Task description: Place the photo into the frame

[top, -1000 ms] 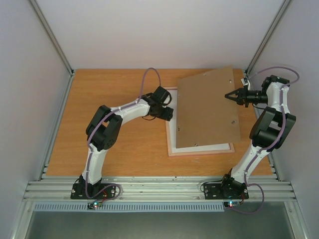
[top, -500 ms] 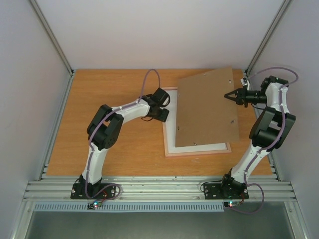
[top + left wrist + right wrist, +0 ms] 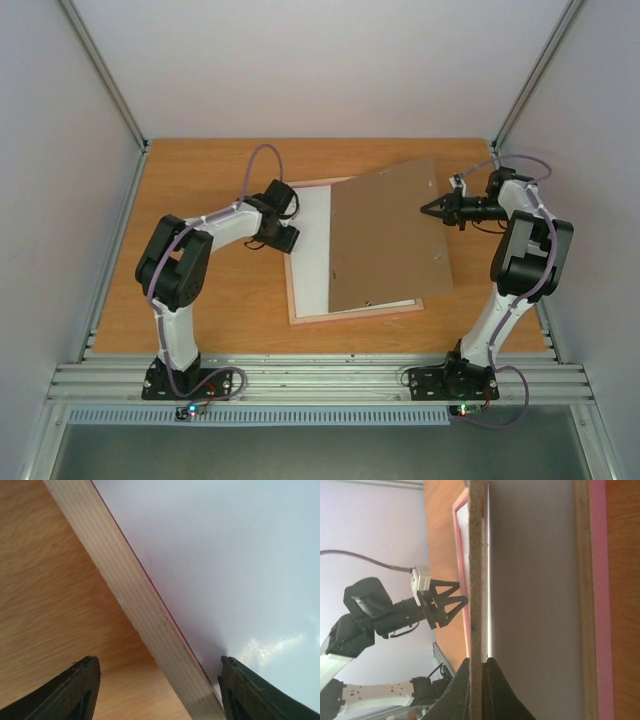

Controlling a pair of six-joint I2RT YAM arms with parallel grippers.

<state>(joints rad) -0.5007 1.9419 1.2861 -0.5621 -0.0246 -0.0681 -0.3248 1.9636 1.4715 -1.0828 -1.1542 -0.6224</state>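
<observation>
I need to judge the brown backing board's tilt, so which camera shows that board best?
Top external: the whole backing board shows, tilted over the frame. Right wrist shows only its edge, pinched by the right gripper. Left wrist shows none.

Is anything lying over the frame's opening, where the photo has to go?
Yes. The brown backing board, pinched at its right edge by the shut right hand, slants over the right part of the frame. The left part shows only a white surface; what it is I cannot tell.
</observation>
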